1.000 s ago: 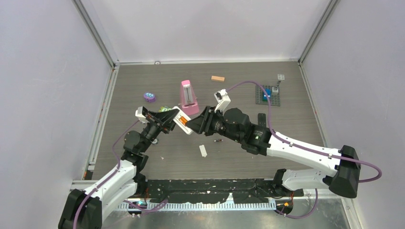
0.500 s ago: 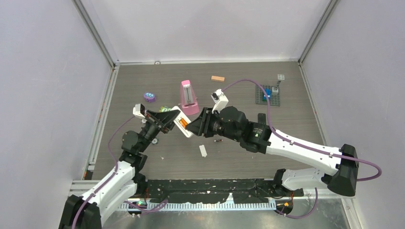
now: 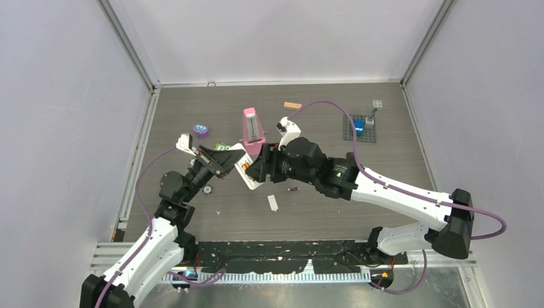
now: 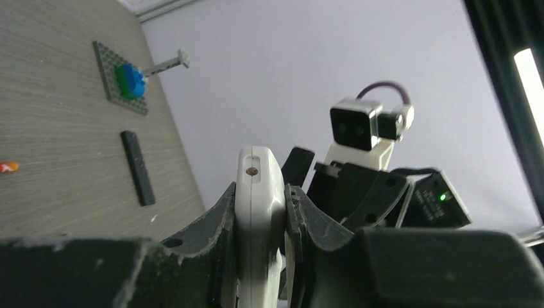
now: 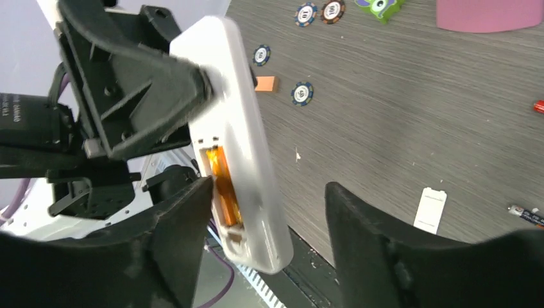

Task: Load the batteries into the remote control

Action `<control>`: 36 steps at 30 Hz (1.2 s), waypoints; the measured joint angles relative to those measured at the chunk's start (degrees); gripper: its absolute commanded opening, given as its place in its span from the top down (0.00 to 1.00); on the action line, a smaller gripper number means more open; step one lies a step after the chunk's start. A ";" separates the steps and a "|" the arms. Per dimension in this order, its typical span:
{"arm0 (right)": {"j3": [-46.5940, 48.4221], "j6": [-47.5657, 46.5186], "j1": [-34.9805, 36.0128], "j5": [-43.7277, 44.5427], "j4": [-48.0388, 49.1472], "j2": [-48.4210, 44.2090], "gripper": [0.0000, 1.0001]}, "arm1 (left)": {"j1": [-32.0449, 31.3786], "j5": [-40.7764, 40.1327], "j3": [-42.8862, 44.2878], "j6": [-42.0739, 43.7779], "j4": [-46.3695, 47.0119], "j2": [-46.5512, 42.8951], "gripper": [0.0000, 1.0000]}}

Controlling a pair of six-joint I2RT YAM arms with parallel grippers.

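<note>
The white remote control (image 3: 245,167) is held tilted above the table, with my left gripper (image 3: 224,160) shut on its upper part. In the left wrist view both pads press its sides (image 4: 260,205). Its open compartment faces my right wrist camera, and an orange battery (image 5: 221,179) lies in it. My right gripper (image 5: 269,192) stands open around the remote's lower end (image 5: 256,192), the right finger (image 5: 359,218) well clear of it. A dark battery (image 3: 294,189) and the white compartment cover (image 3: 272,203) lie on the table below. A red battery tip (image 5: 539,106) shows at the right edge.
A pink metronome (image 3: 253,130) stands just behind the grippers. A purple object (image 3: 201,131), a tan block (image 3: 292,105), a grey baseplate with a blue brick (image 3: 359,126) and a black bar (image 3: 351,160) lie around. Poker chips (image 5: 301,93) lie under the left arm.
My right gripper's jaws have spread apart around the remote's lower end. Both grippers and the remote have turned slightly in place.
</note>
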 measured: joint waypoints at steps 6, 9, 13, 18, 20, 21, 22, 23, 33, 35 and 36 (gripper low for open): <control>-0.81 -2.14 0.00 0.83 -0.39 -0.13 0.16 | -0.85 4.02 3.41 10.49 -9.05 -2.25 1.00; -1.84 -2.21 0.00 0.42 0.55 -1.22 0.15 | -0.85 4.59 4.20 14.05 -11.17 -2.97 1.00; -3.93 -2.23 0.00 -0.22 2.58 -4.68 0.15 | -0.85 5.33 4.20 17.00 -13.55 -2.95 1.00; -5.99 -3.41 0.22 -1.60 4.55 -8.50 0.15 | -0.85 6.08 4.20 18.86 -14.60 -2.91 1.00; -5.95 -4.74 1.03 -1.14 4.83 -8.87 0.15 | -0.85 6.10 4.20 19.02 -15.06 -3.06 1.00; -5.73 -5.70 1.88 -0.42 4.50 -8.87 0.15 | -0.85 6.08 4.20 19.04 -15.34 -3.26 1.00; -5.11 -6.78 3.08 0.59 3.56 -8.55 0.15 | -0.85 6.03 4.20 19.06 -15.69 -3.48 1.00; -4.33 -7.96 4.35 1.66 2.73 -7.96 0.15 | -0.85 5.92 4.20 19.06 -16.13 -3.91 1.00; 7.26 -19.19 13.20 13.81 -6.12 6.69 0.17 | -0.85 4.42 4.20 18.84 -20.33 -7.74 1.00; 9.33 -20.59 13.70 15.82 -7.58 9.81 0.22 | -0.85 4.24 4.22 18.71 -21.81 -8.24 1.00; 10.25 -21.18 13.90 16.65 -8.39 11.10 0.24 | -0.85 4.17 4.28 18.64 -22.71 -8.46 1.00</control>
